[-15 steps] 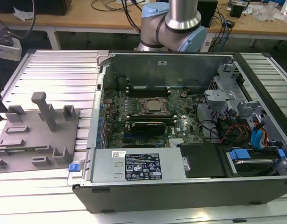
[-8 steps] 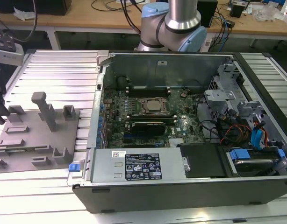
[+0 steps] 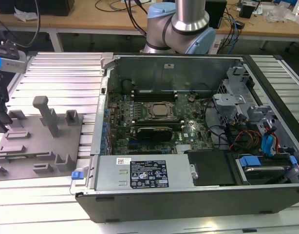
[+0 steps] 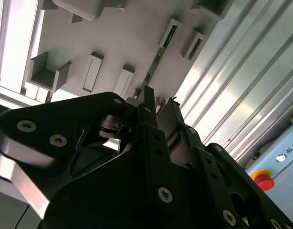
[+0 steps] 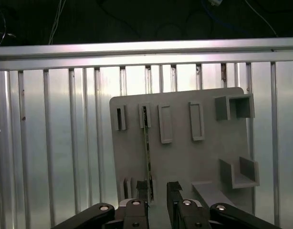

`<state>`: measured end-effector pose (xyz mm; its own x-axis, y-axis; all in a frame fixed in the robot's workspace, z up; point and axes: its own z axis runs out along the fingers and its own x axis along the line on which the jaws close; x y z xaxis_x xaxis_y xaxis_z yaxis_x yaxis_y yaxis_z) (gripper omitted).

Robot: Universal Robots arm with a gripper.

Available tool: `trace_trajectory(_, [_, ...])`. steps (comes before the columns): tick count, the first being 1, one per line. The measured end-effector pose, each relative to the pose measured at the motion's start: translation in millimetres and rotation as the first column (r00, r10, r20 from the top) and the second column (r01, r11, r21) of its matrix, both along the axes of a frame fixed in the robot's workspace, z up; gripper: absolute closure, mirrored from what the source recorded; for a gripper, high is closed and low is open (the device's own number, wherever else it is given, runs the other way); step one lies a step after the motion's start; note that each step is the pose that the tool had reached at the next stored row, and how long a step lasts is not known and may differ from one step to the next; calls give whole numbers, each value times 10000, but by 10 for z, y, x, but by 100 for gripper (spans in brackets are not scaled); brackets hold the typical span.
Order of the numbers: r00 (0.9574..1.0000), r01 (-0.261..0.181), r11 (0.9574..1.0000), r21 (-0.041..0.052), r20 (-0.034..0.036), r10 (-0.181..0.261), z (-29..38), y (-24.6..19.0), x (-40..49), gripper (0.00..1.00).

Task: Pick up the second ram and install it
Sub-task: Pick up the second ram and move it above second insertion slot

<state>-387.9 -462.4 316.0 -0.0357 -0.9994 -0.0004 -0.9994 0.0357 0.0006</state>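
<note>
The second ram (image 5: 147, 143) is a thin green stick seen edge-on, with small dark parts along it. It stands in a narrow slot of the grey holder plate (image 5: 184, 162), which lies on the ribbed metal surface (image 5: 51, 143). The ram's near end sits just beside one finger of my gripper (image 5: 159, 191), whose fingers are apart at the plate's near edge.

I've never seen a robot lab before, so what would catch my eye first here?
An open computer case sits mid-scene in the exterior view, its green motherboard bare, with the robot arm's base behind it. On that view's left lies a grey holder plate. In the first wrist view the gripper hangs above it, fingers apart, close to the second ram, a thin green stick on edge.
</note>
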Motion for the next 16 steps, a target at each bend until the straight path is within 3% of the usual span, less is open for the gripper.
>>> trace_trajectory(16, [10000, 0, 10000, 0, 0, 0, -299, -15, 0, 70])
